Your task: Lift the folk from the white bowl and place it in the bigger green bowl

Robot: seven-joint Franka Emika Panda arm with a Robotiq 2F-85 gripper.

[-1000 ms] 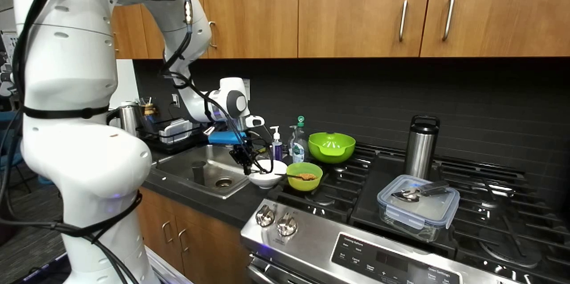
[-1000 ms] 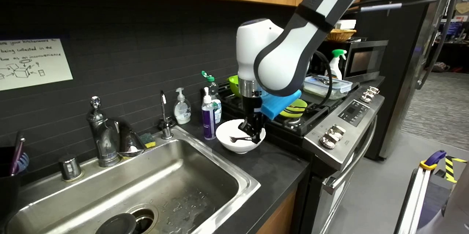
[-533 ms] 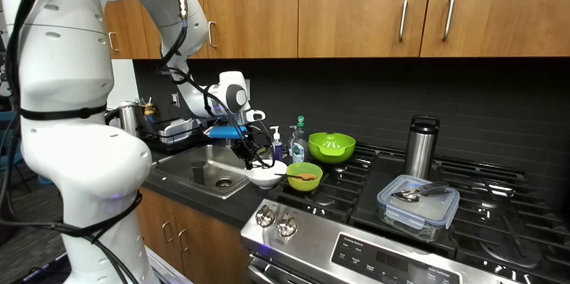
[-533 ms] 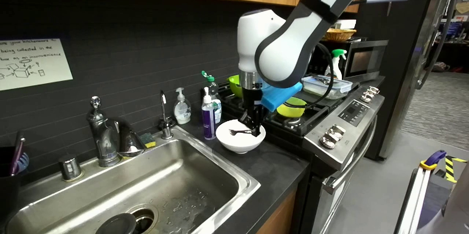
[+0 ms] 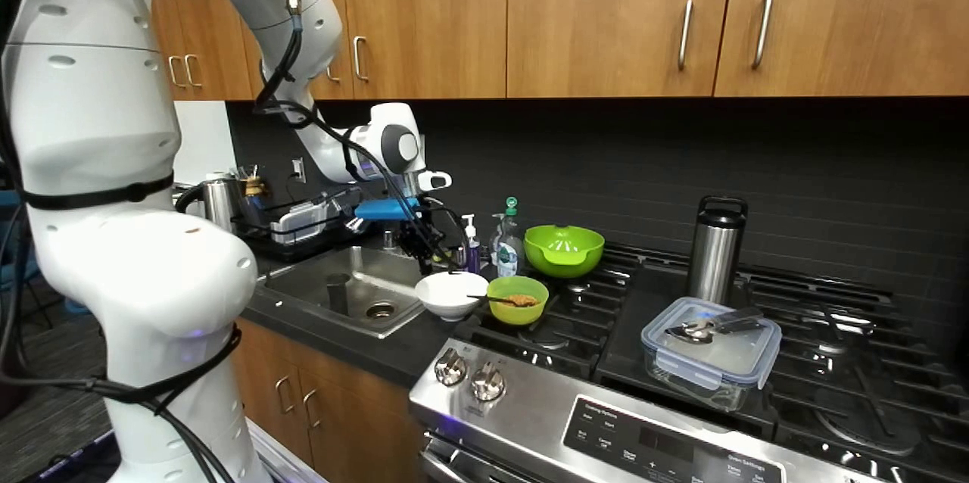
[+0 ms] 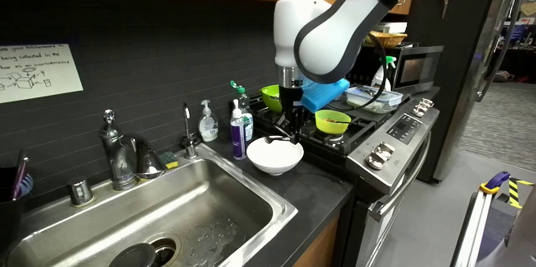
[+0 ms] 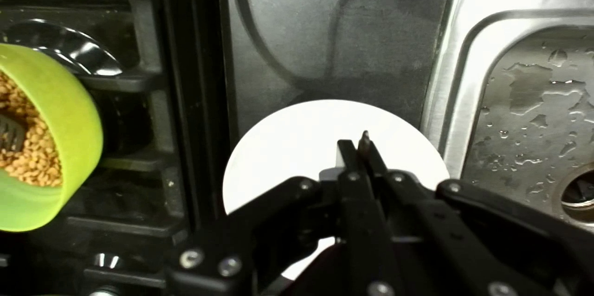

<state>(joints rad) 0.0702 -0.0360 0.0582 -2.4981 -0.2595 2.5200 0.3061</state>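
The fork (image 6: 274,138) is in my gripper (image 6: 294,138), its tines pointing away to the side, a little above the white bowl (image 6: 275,160). In the wrist view, the gripper (image 7: 363,150) is closed on the fork's handle, and only a small end of the fork (image 7: 365,140) shows between the fingertips. The white bowl (image 7: 287,143) lies below, partly hidden by the fingers. The bigger green bowl (image 5: 564,252) stands at the back of the stove; in an exterior view the arm partly hides this bowl (image 6: 270,98). It is out of the wrist view.
The smaller yellow-green bowl (image 5: 503,314) with brown grains and a dark utensil stands beside the white bowl. Soap bottles (image 6: 238,133) stand behind. The sink (image 6: 234,175) lies on one side. A clear lidded container (image 5: 711,354) and a steel flask (image 5: 715,256) stand on the stove.
My gripper has risen with the fork in it, from inside the white bowl to above its rim. The bowls have not moved.
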